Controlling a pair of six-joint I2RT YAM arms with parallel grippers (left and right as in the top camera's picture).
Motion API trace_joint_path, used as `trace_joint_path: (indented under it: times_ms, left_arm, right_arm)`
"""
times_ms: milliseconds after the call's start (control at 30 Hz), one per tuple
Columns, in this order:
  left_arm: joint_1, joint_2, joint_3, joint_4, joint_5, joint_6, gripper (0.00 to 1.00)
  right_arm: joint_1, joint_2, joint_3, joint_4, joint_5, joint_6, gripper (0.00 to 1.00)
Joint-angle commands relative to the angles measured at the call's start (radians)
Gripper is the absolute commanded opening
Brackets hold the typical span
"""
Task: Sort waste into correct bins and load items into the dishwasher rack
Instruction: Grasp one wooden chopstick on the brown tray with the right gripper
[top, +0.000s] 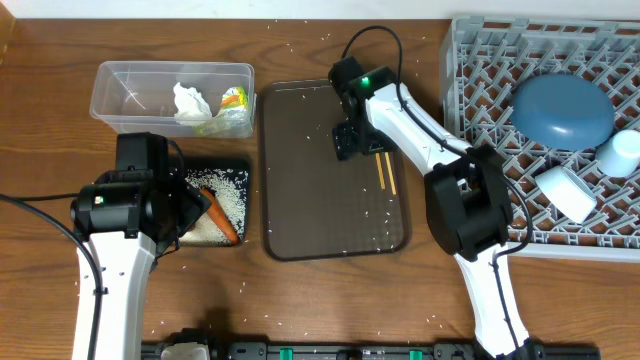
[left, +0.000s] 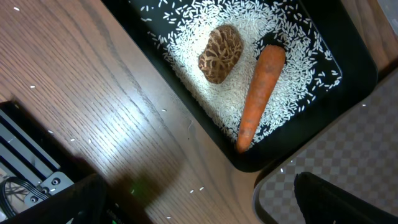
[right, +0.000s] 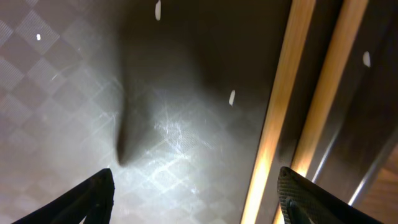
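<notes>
The black tray (top: 238, 170) holds white rice (left: 261, 37), the orange carrot (left: 258, 99) and the brown food lump (left: 221, 53). My left gripper (left: 199, 208) is open and empty, just off the tray's near edge; in the overhead view (top: 188, 212) it partly covers the tray. The clear tub (top: 120, 85) holds the crumpled tissue (top: 190, 102) and the snack wrapper (top: 233, 100). My right gripper (right: 199, 199) is open, low over the brown serving tray (top: 310, 200), beside the two chopsticks (right: 280, 124). The grey rack (top: 480, 60) holds the dark blue bowl (top: 560, 110), white cup (top: 565, 192) and light blue cup (top: 622, 152). The bowl is upside down.
Loose rice grains are scattered over the serving tray and the wooden table (top: 50, 120). The chopsticks (top: 384, 170) lie near the serving tray's right rim. The serving tray's corner (left: 292, 186) sits close to the black tray.
</notes>
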Motion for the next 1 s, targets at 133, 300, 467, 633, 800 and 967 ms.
trace_joint_path:
  times_ms: [133,300,467,633,800,967]
  left_arm:
    - [0.003,0.001,0.000,-0.003,-0.019,0.017,0.98]
    - [0.003,0.001,0.000,-0.003,-0.020,0.017,0.98]
    - [0.003,0.001,0.000,-0.003,-0.019,0.017,0.98]
    - [0.003,0.001,0.000,-0.003,-0.020,0.017,0.98]
    - [0.003,0.001,0.000,-0.003,-0.020,0.017,0.98]
    - [0.003,0.001,0.000,-0.003,-0.020,0.017,0.98]
  right_arm:
    - [-0.005,-0.003,-0.082,0.054,0.015,0.021,0.77]
    - [-0.005,-0.003,-0.101,0.055,0.016,0.020,0.60]
    - [0.004,-0.003,-0.101,0.047,0.016,0.020,0.17]
    - [0.016,-0.003,-0.101,0.037,0.020,0.037,0.01]
    - [0.025,-0.005,-0.092,0.017,0.019,0.070,0.01]
    - [0.023,-0.038,-0.032,-0.035,-0.036,0.073,0.01]
